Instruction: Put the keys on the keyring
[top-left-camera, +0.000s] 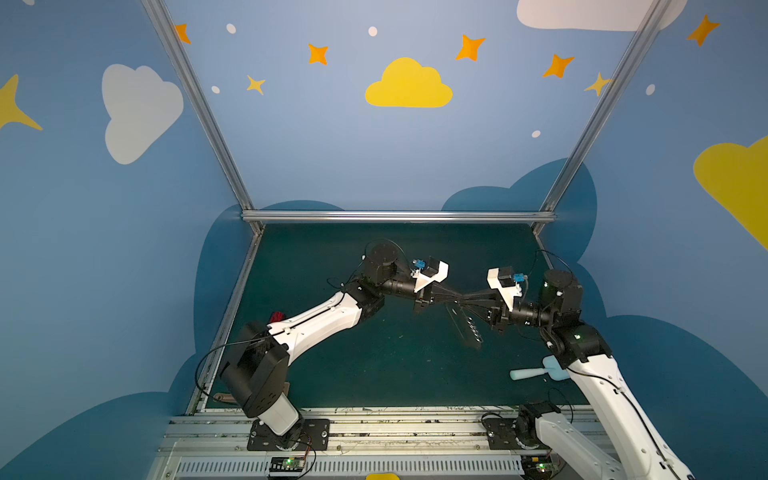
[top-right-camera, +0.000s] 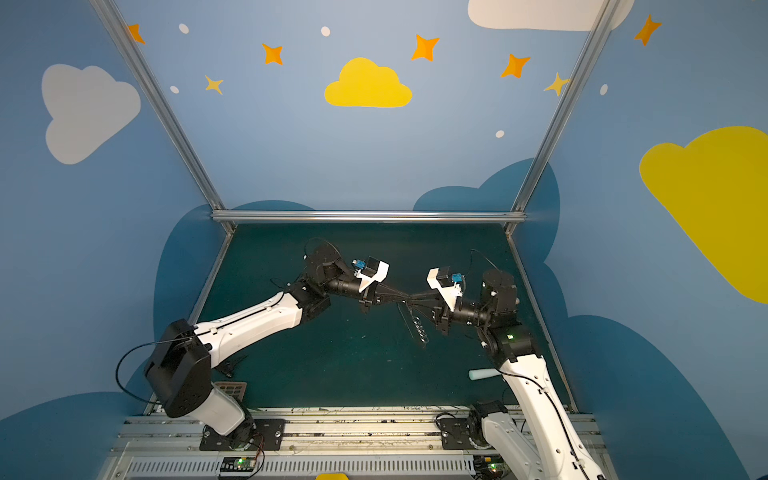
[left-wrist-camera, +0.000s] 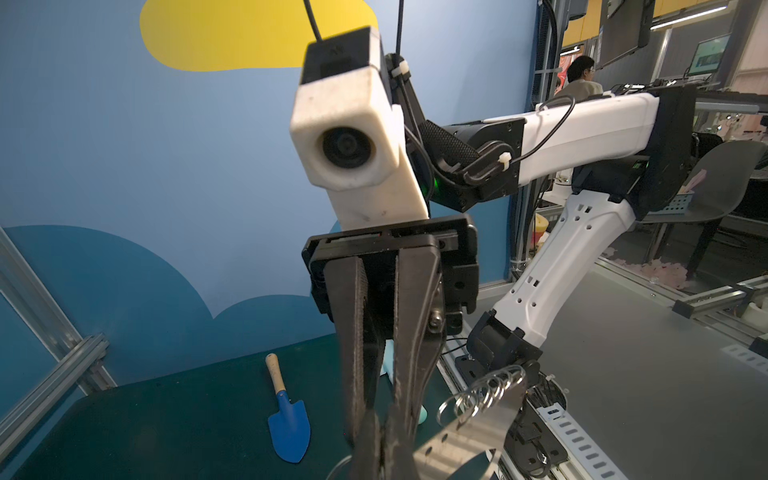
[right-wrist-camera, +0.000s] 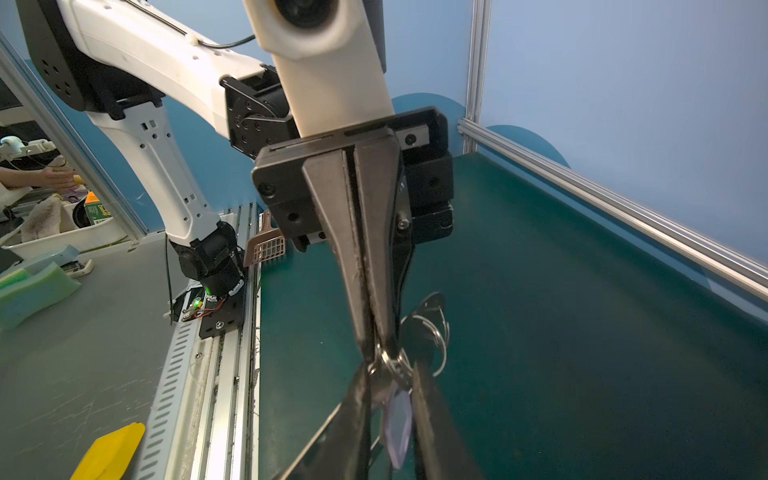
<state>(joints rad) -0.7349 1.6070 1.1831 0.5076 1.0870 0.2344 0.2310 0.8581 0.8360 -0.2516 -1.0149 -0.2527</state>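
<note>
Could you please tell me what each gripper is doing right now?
Left gripper: shut on the keyring.
Right gripper: around the key, grip unclear.

The keyring (left-wrist-camera: 469, 432) is brushed grey metal with a soft sheen, and its split rings (left-wrist-camera: 486, 388) are bright polished wire. The key (right-wrist-camera: 397, 419) has a pale, cloudy plastic head. The pads (left-wrist-camera: 358, 332) of my right gripper (left-wrist-camera: 376, 417) look rough and matt black. The table mat (right-wrist-camera: 561, 332) is matt dark green, faintly grainy. The trowel (left-wrist-camera: 289, 424) has a bare wooden handle and a smooth blue blade.
</note>
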